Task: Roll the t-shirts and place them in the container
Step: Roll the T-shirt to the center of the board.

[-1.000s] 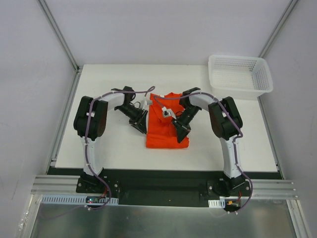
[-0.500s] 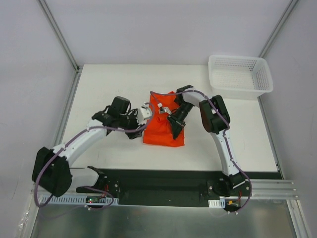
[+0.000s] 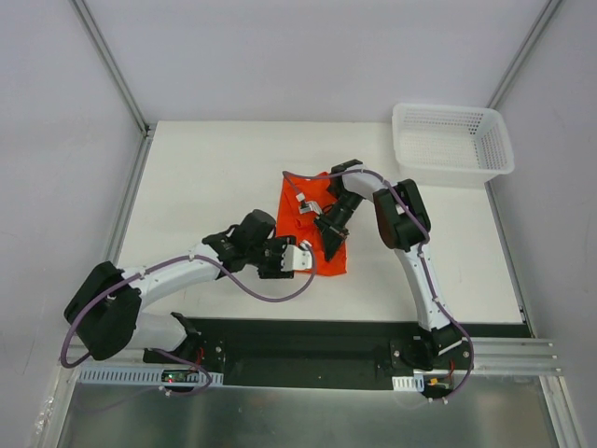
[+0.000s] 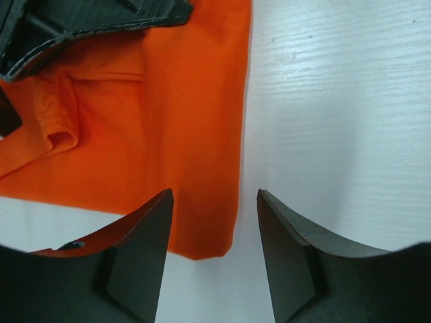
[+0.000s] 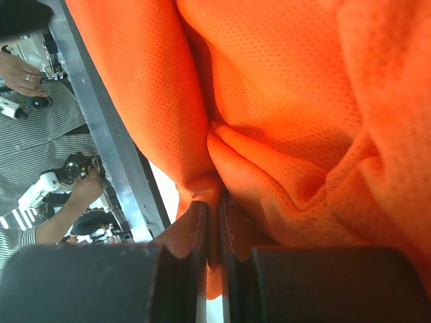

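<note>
Plain orange-red cloth t-shirt (image 3: 332, 261), folded, lay mid-worktop (image 3: 205, 168), slightly toward the right edge. Right jaws were pinched shut on a fold of it. Left jaws stood wide, straddling its near-left corner (not yet gripping). Closing there might have caught one layer only, skewing the roll.
</note>
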You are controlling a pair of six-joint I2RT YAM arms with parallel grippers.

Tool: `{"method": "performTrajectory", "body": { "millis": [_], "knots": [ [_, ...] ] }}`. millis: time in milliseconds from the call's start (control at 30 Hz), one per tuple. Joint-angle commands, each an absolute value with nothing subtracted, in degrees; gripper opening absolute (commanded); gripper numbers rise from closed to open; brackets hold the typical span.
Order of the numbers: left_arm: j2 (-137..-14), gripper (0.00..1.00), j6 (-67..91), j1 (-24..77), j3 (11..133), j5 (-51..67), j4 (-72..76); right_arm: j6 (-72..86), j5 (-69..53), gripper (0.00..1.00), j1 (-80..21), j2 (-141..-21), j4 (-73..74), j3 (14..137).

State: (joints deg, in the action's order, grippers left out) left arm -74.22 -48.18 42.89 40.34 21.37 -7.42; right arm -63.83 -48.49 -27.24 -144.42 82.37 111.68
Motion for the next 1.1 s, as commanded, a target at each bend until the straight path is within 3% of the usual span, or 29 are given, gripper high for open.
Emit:
{"method": "performTrajectory", "body": {
  "millis": [0,233,367,400,533,567,600,700,800,833,867,933,967,1033,1067],
  "knots": [
    [-77.95,0.52,-52.82,44.56,39.99,21.54,-4.75,-65.13,-46.05,0.06,-27.07,-146.51,93.6,113.29],
    [-87.27,0.46,-58.62,45.26,40.16,15.03,-1.85,-65.21,-46.14,0.07,-26.98,-146.6,93.78,113.47],
    [-90.08,0.33,-60.29,45.26,41.22,14.59,-1.85,-65.65,-46.67,0.14,-26.72,-146.25,93.6,113.2],
    [-90.26,0.22,-60.9,45.26,41.13,14.76,-2.02,-65.83,-46.93,0.23,-26.54,-145.73,93.52,113.03],
    [-90.44,0.02,-61.08,45.26,41.57,16.96,-4.56,-63.74,-50.44,0.49,-22.52,-141.79,92.11,113.37],
    [-90.35,0.0,-60.91,45.18,42.53,18.79,-6.22,-63.11,-52.89,0.53,-21.28,-139.94,92.02,115.64],
    [-90.35,0.0,-60.56,45.18,43.32,19.85,-7.72,-62.84,-53.78,0.64,-20.23,-138.09,92.02,116.79],
    [-90.35,0.0,-59.42,45.18,46.84,24.69,-14.66,-61.45,-53.7,0.66,-15.92,-128.43,88.35,117.69],
    [-91.93,0.0,-56.53,44.83,52.37,28.72,-22.39,-47.07,-49.15,0.67,-9.95,-114.21,68.62,107.91],
    [-93.24,0.0,-55.03,44.56,53.86,29.87,-23.54,-41.98,-45.04,0.7,-7.06,-109.82,52.81,102.62],
    [-94.03,0.0,-53.8,44.21,56.84,31.19,-26.77,-36.09,-32.73,0.71,-6.16,-99.07,44.03,97.09],
    [-96.84,0.0,-49.15,42.54,59.84,35.32,-28.99,-36.55,-23.94,0.75,-4.93,-89.26,22.37,80.03],
    [-97.81,0.0,-47.39,41.67,62.64,36.99,-31.18,-38.39,-23.12,0.77,-5.1,-81.29,17.63,75.98],
    [-101.05,0.0,-43.87,39.74,65.55,41.28,-34.09,-41.48,-25.39,0.94,-5.53,-77.19,14.07,68.5],
    [-102.03,0.0,-42.55,39.03,68.09,42.61,-34.97,-41.83,-29.49,0.97,-5.89,-76.65,17.72,68.64]
  ]
}}
